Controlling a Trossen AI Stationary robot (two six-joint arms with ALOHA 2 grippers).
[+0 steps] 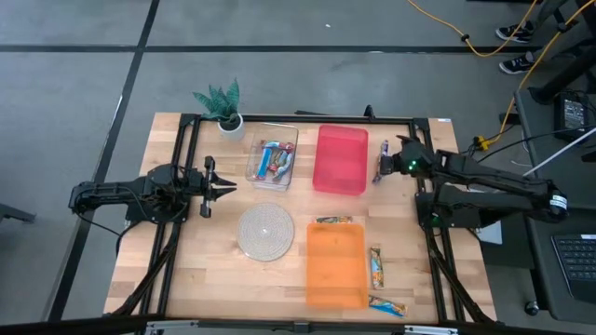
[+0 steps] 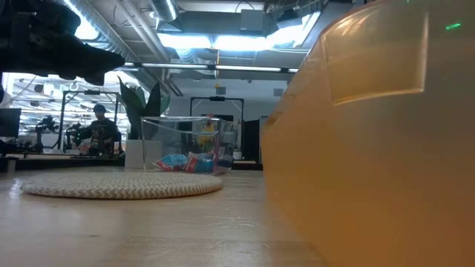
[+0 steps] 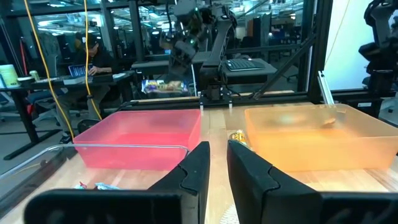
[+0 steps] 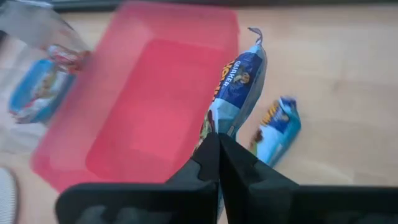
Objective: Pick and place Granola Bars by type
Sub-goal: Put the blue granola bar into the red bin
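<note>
My right gripper [image 4: 217, 146] is at the right side of the red bin [image 1: 341, 158], shut on a blue-wrapped granola bar [image 4: 239, 78]. A second blue bar [image 4: 277, 127] lies flat on the wood below it. The clear bin [image 1: 271, 155] holds several bars [image 2: 189, 161]. Three more bars [image 1: 333, 221] [image 1: 375, 265] [image 1: 386, 305] lie on the table around the orange bin [image 1: 335, 265]. My left gripper [image 3: 217, 165] waits level over the table's left part, with a narrow gap between its fingers and nothing in it. My right gripper pinches one end of the blue-wrapped bar [image 4: 216, 127] between its two fingers. The fingers slant down from the table's right side. The bar runs on past the fingertips, its crimped far end [image 4: 255, 34] free, and it is lifted clear of the table.
A round woven mat [image 1: 265, 231] lies at the table's middle and a small potted plant [image 1: 223, 104] stands at the far edge. Black frame rails run along the table's sides. A person sits at a desk in the room beyond [image 3: 93, 56].
</note>
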